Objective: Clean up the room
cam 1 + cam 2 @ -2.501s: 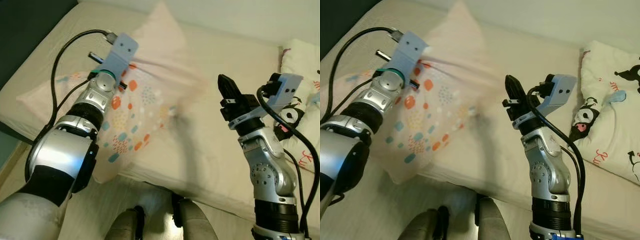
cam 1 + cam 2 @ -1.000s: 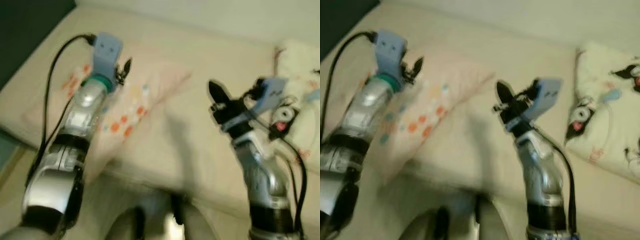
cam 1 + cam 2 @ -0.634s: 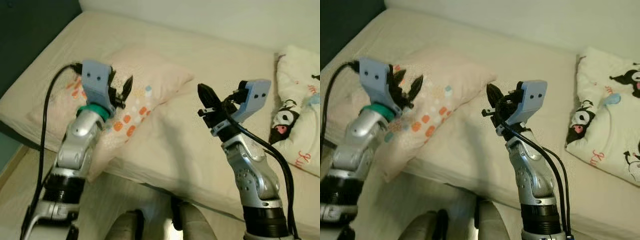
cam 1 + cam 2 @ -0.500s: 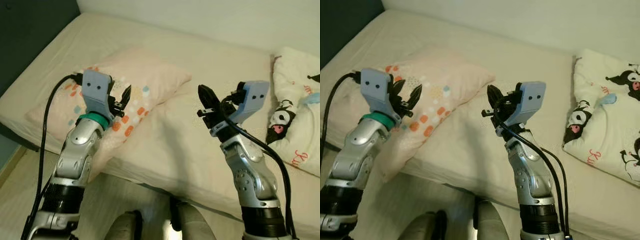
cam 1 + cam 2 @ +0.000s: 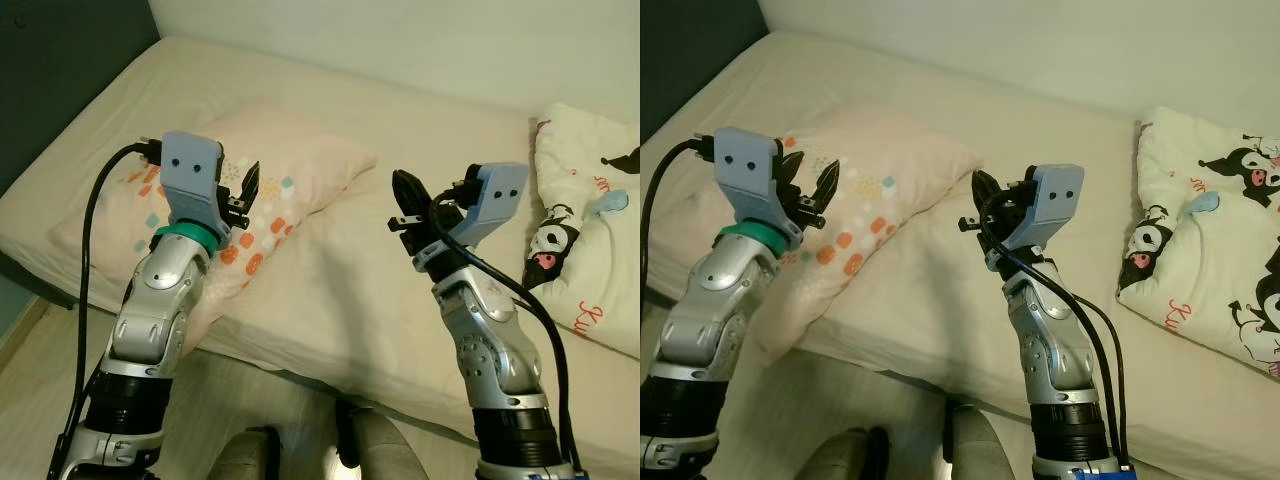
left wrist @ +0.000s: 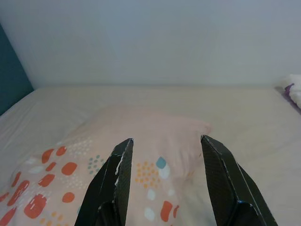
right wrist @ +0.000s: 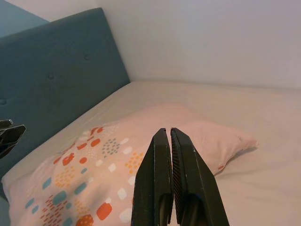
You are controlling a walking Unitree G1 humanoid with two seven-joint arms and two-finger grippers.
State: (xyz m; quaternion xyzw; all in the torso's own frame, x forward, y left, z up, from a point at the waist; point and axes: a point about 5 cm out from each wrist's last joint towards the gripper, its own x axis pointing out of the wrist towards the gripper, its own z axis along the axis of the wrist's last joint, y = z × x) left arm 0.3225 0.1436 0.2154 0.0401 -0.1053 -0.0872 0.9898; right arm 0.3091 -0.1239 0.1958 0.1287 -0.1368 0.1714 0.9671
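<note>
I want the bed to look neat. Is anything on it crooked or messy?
Yes. The spotted pillow lies slanted across the mattress, with one corner hanging past the near edge. The cartoon pillow at the far right also sits at an angle. Nothing looks torn or spilled.

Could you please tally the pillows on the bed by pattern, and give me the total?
Pink pillow with coloured dots: 1
White pillow with black cartoon characters: 1
Total on the bed: 2
</note>
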